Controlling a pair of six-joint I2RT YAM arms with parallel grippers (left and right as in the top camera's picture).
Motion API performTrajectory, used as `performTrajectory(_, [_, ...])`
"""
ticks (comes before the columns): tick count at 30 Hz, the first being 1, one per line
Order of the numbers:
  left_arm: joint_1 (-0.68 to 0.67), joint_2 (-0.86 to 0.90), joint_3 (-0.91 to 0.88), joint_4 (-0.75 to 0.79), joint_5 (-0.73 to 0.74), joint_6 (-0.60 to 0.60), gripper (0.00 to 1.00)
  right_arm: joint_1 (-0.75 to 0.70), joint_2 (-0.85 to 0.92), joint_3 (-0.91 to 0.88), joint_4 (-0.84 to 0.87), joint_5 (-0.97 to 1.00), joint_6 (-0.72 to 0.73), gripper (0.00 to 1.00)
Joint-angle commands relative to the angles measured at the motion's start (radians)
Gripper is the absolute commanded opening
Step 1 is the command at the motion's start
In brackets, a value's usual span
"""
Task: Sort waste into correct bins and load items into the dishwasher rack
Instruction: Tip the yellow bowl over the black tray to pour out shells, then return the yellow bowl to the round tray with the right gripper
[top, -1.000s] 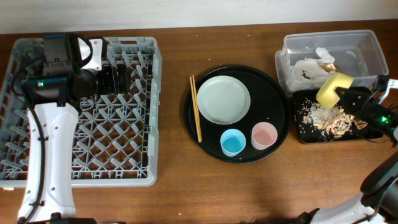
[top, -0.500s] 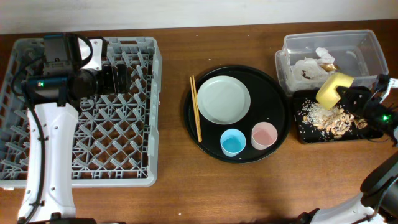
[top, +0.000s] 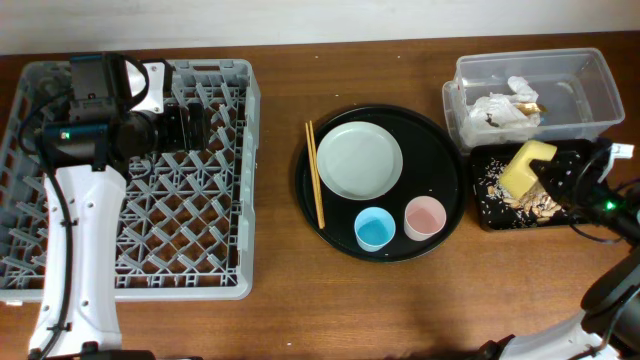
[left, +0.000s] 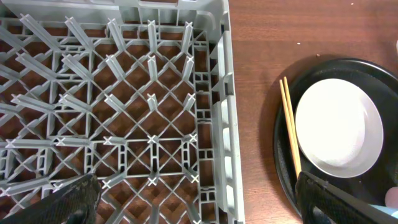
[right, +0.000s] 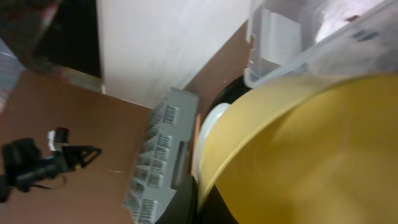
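Yellow is filling the lower right of the right wrist view: the yellow bowl (top: 527, 165) is hanging tipped on its side over the shallow black tray (top: 490, 218), just in front of the clear tub (top: 600, 80) where the napkins (top: 495, 108) are lying. I am holding it with the right gripper (top: 552, 176), whose fingers seem to be pinching the rim, though the bowl is hiding the pads and I am only judging the grip from how it hangs. The food scraps (top: 505, 190) are lying heaped in the shallow tray below.

The left gripper (left: 196, 186) is hovering over the dishwasher rack (top: 245, 200) with its fingers spread wide and nothing between them. The plate (top: 359, 160), chopsticks (top: 315, 175), blue cup (top: 375, 229) and pink cup (top: 425, 216) are sitting on the round black tray (top: 440, 140).

What I am worrying about is the carry to the rack. A thin rim pinch on a tilted bowl could let it swivel or drop. Any crumbs clinging inside may scatter over the table. If I am crossing low, the bowl could clip the cups or catch the tub wall.
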Motion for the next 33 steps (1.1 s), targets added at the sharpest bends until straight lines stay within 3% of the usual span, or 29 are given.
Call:
performTrajectory(1, [0.001, -0.009, 0.016, -0.002, 0.004, -0.006, 0.99, -0.059, -0.018, -0.005, 0.016, 0.007, 0.007, 0.04])
performTrajectory(6, [0.001, -0.009, 0.016, -0.002, 0.004, -0.006, 0.99, -0.035, -0.031, 0.001, 0.043, -0.010, 0.026, 0.04])
performTrajectory(10, [0.001, -0.009, 0.016, -0.002, 0.004, -0.006, 0.99, 0.105, -0.164, 0.071, -0.006, 0.095, 0.051, 0.04])
performTrajectory(16, [0.001, -0.009, 0.016, -0.002, 0.004, -0.006, 0.99, 0.579, -0.399, 0.169, 0.049, 0.844, 0.375, 0.04])
performTrajectory(19, [0.001, -0.009, 0.016, -0.002, 0.004, -0.006, 0.99, 0.852, -0.365, 0.171, 0.072, 1.251, 0.489, 0.04])
performTrajectory(21, [0.001, -0.009, 0.016, -0.002, 0.004, -0.006, 0.99, 0.949, -0.316, 0.171, 0.075, 1.396, 0.521, 0.04])
performTrajectory(28, [0.001, -0.009, 0.016, -0.002, 0.004, -0.006, 1.00, 1.008, -0.022, 0.171, 0.107, 1.433, 0.520, 0.04])
performTrajectory(31, [0.001, -0.009, 0.016, -0.002, 0.004, -0.006, 0.99, 1.008, 0.025, 0.171, 0.125, 1.433, 0.520, 0.04])
performTrajectory(32, [0.001, -0.009, 0.016, -0.002, 0.004, -0.006, 0.99, 1.008, 0.026, 0.171, 0.130, 1.433, 0.519, 0.06])
performTrajectory(33, [0.001, -0.009, 0.016, -0.002, 0.004, -0.006, 0.99, 1.008, 0.026, 0.171, 0.133, 1.433, 0.520, 0.20])
